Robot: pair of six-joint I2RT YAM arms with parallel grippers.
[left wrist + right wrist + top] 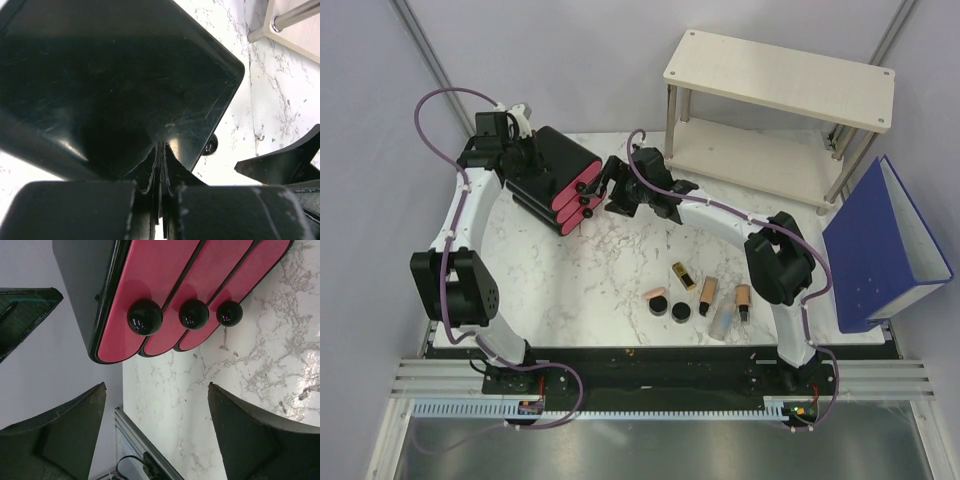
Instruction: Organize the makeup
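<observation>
left end effector is pinched closed on nothing, tips at the glossy black top of the drawer box. right end effector is spread wide just in front of the box's knobs, touching none. Risk: the knobs sit close together, so closing could catch two or slip off a round one, and a pull could drag the whole box if the left brace skids. The makeup lies loose on the desk, well clear of the box on its drawer side, none stowed yet.
</observation>
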